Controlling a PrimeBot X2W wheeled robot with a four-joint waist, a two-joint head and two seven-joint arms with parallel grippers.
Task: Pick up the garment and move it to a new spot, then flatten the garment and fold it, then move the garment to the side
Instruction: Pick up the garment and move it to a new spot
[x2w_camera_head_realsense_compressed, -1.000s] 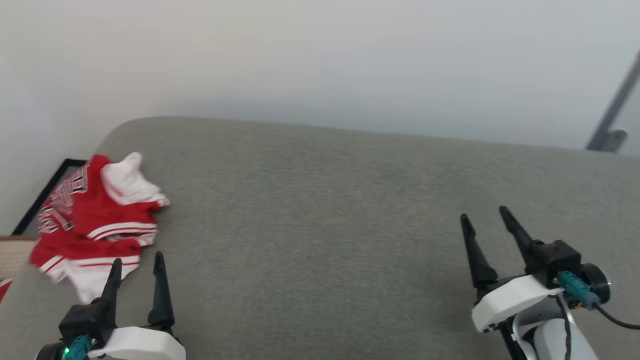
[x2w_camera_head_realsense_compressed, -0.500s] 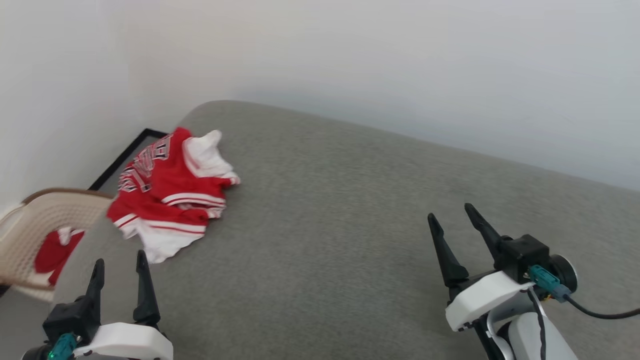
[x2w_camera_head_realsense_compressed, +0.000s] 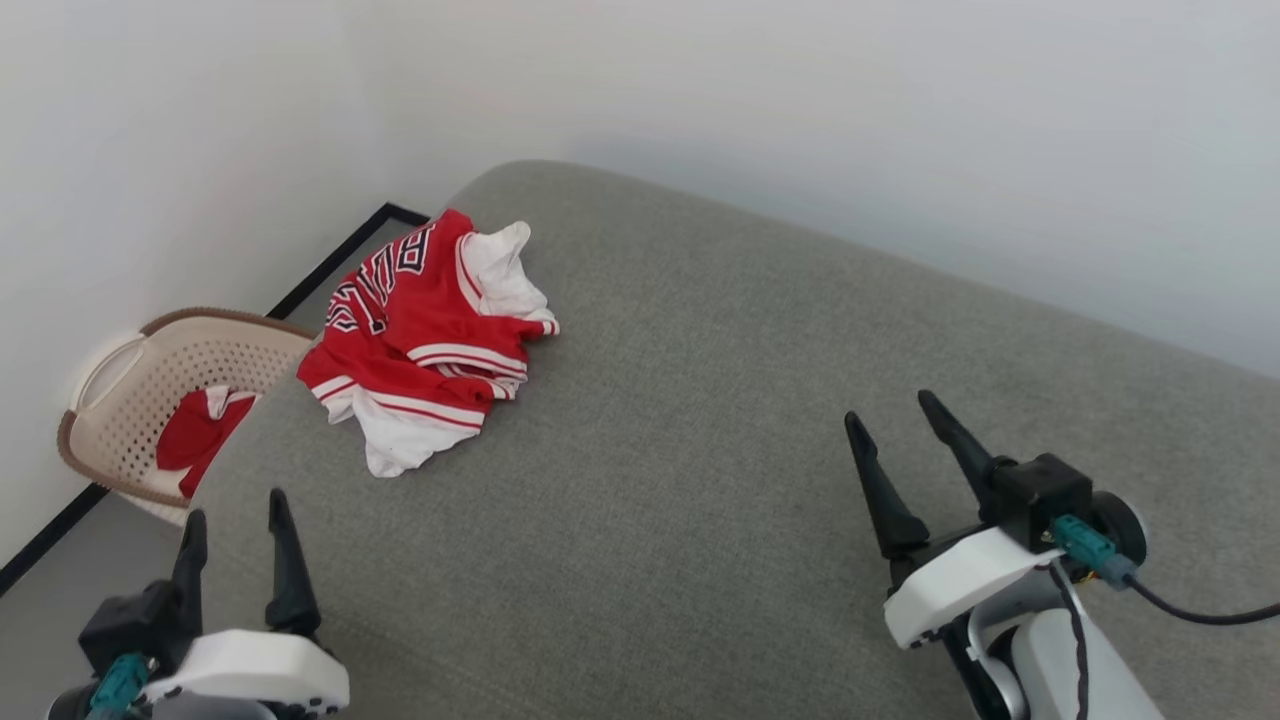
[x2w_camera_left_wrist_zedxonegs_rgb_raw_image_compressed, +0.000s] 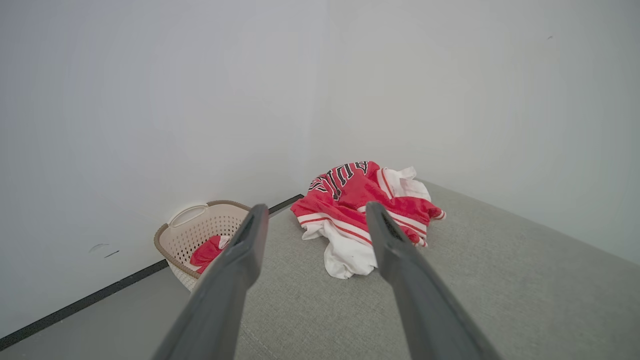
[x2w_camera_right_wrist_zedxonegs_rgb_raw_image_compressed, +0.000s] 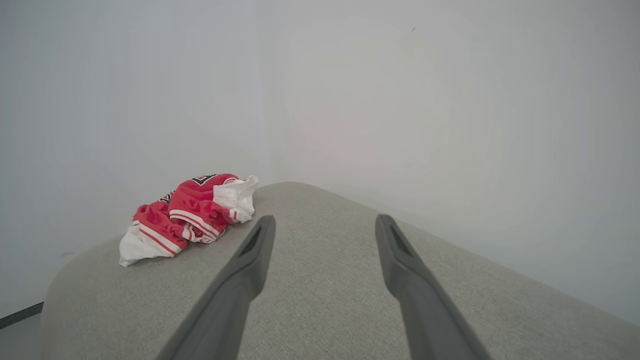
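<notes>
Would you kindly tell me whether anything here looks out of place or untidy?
The garment lies crumpled in a heap at the far left corner of the grey cushion, not spread flat. Another red cloth sits in the basket on the floor beside it.

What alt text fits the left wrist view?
A crumpled red jersey shirt with white sleeves and black lettering lies on a grey fabric cushion by a white wall. The open left claw points toward it, apart from it. On the floor beside the cushion, a beige perforated plastic basket holds a red and white cloth.
</notes>
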